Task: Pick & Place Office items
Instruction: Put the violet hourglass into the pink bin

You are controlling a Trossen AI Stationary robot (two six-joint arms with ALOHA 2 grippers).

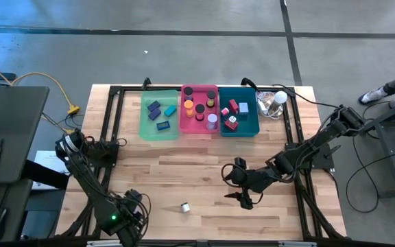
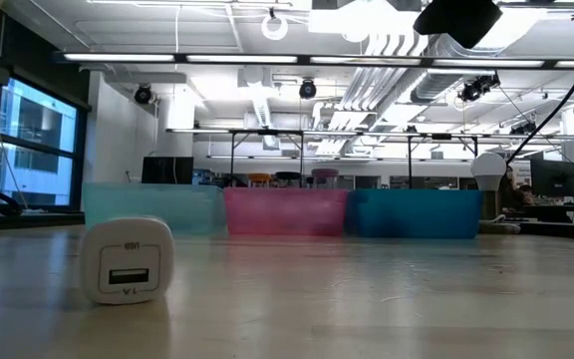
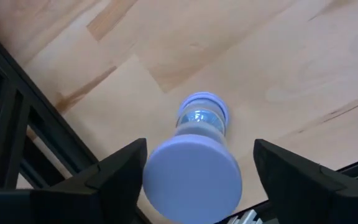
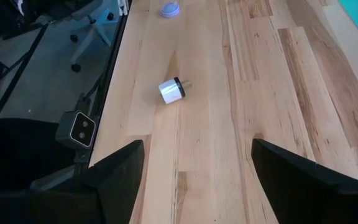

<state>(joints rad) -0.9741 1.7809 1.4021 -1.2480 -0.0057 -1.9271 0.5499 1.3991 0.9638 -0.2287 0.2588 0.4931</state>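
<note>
Left gripper (image 3: 199,144) down at the near-left corner of the table (image 1: 204,171), fingers (image 3: 117,174) spread to either side of a lavender spool-shaped item (image 3: 194,168). Daylight visible between the right finger and the item's cap, so not yet pinching, by the look of it. Probably straddling the item this way to centre it before a squeeze across the narrow clear waist.

Long axis of the lavender item running away from the wrist, one round cap toward the camera and the other toward the boards. Likely standing on end, though hard to say for certain.

Right gripper (image 4: 197,144) high over the near middle of the table, also spread, nothing between its fingers. Aimed along the boards toward a white plug-in charger (image 4: 171,91), well apart from it. Seems lined up for that as the next pick.

Charger lying on its side, socket face toward the near edge, prongs toward the trays.

Farther out, at the far edge: green tray (image 1: 147,130), pink tray (image 1: 184,127) and teal tray (image 1: 254,127) side by side, already stocked with small sorted items.
</note>
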